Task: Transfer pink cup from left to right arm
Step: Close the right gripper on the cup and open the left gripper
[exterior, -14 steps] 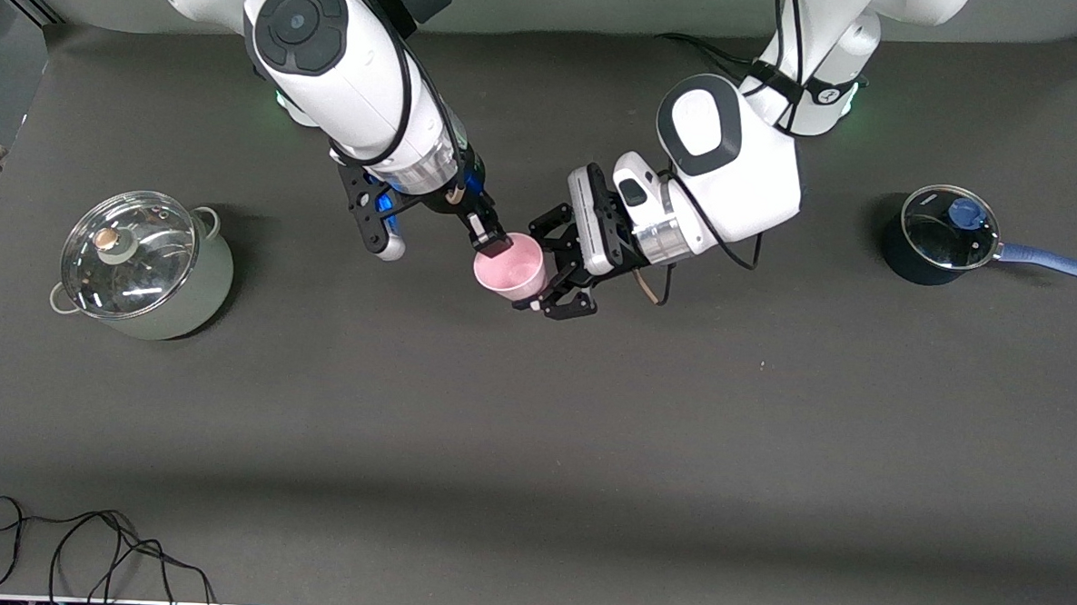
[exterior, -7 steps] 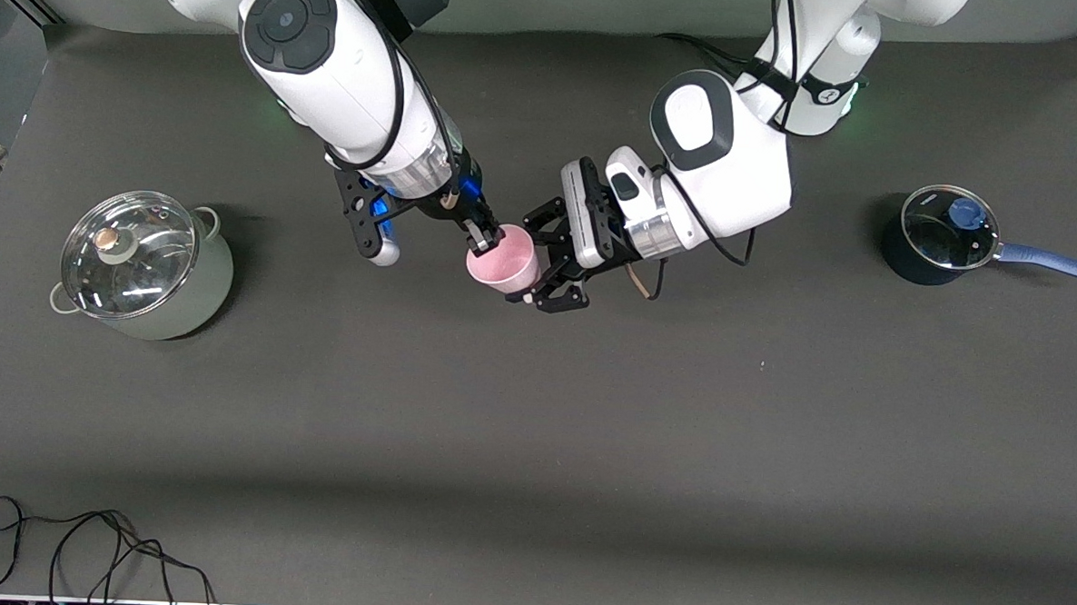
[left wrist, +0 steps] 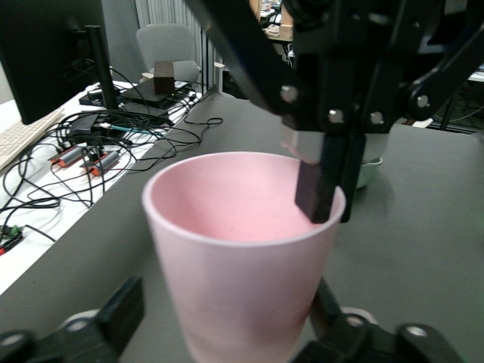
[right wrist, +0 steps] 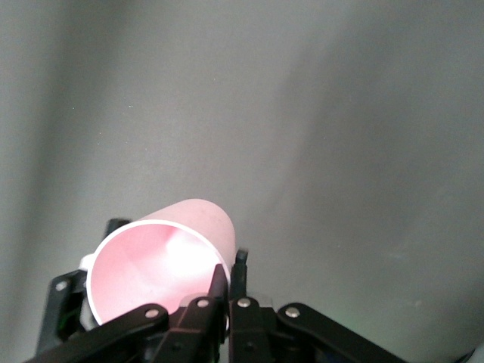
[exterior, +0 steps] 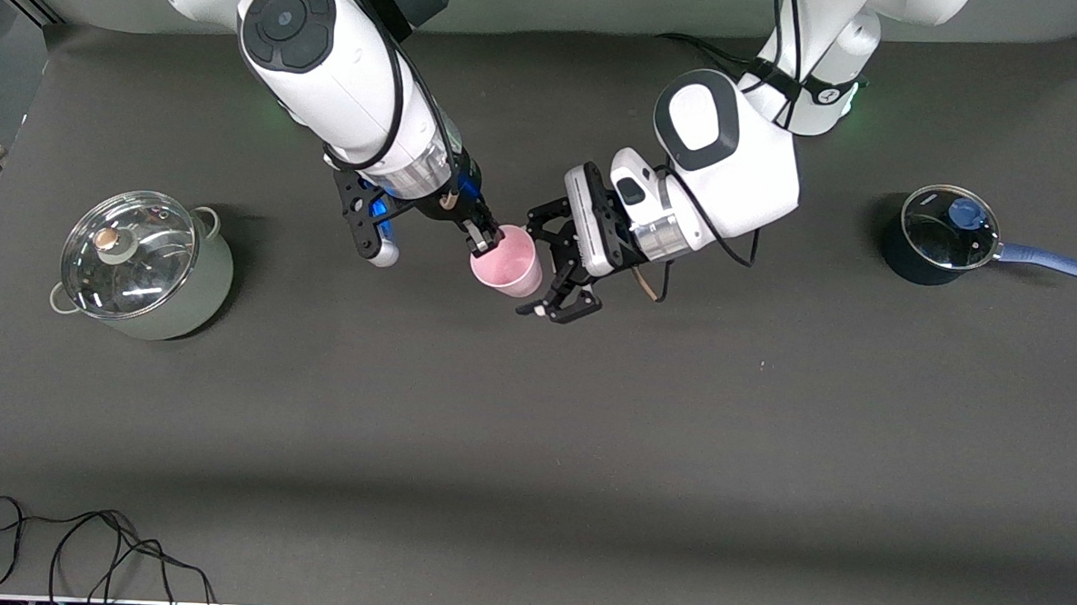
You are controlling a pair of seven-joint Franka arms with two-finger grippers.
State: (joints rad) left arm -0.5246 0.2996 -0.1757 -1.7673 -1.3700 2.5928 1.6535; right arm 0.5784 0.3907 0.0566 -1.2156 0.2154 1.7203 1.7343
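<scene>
The pink cup (exterior: 508,263) hangs tilted in the air over the middle of the table. My right gripper (exterior: 485,238) is shut on its rim, one finger inside and one outside, as the right wrist view shows (right wrist: 231,265). That grip also shows in the left wrist view, where a right finger (left wrist: 321,181) dips into the cup (left wrist: 242,257). My left gripper (exterior: 531,268) is open, its linkage fingers on either side of the cup's lower body. In the left wrist view (left wrist: 227,321) a gap shows on at least one side. The cup's mouth (right wrist: 159,265) faces the right wrist camera.
A pale green pot with a glass lid (exterior: 145,263) stands toward the right arm's end. A dark blue saucepan with a glass lid and blue handle (exterior: 941,234) stands toward the left arm's end. A black cable (exterior: 82,546) lies by the table edge nearest the front camera.
The cup, held by the right gripper, stayed almost in place. The left gripper barely moved either, but its jaws now stand wider round the cup.
</scene>
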